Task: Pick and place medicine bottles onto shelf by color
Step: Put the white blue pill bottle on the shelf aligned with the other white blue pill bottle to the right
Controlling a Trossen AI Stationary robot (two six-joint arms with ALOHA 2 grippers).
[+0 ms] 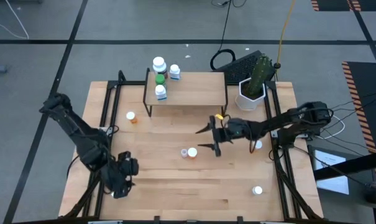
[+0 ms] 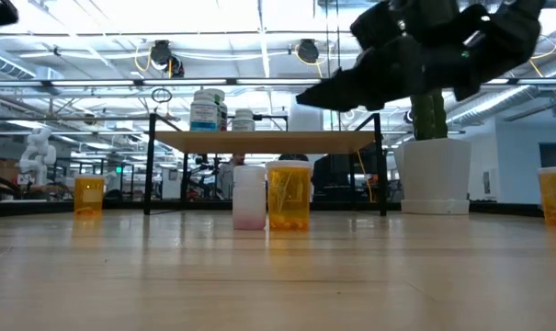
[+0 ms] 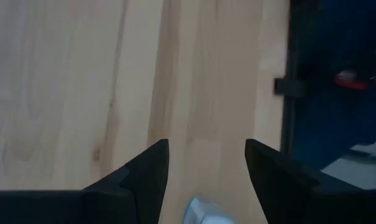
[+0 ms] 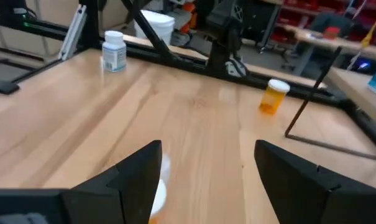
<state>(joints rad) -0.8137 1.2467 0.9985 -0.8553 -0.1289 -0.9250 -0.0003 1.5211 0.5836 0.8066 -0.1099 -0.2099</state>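
Orange bottle (image 2: 289, 196) touches a paler, perhaps pinkish bottle (image 2: 248, 197), both upright.

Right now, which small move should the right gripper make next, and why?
Probably lower the right gripper toward the two bottles, white and orange, standing just beside it. Its fingers are open and empty, it hangs above the table, and the shelf has free space.

Smooth wood table (image 1: 175, 186) (bottles (image 2: 289, 195) seemingly plastic)
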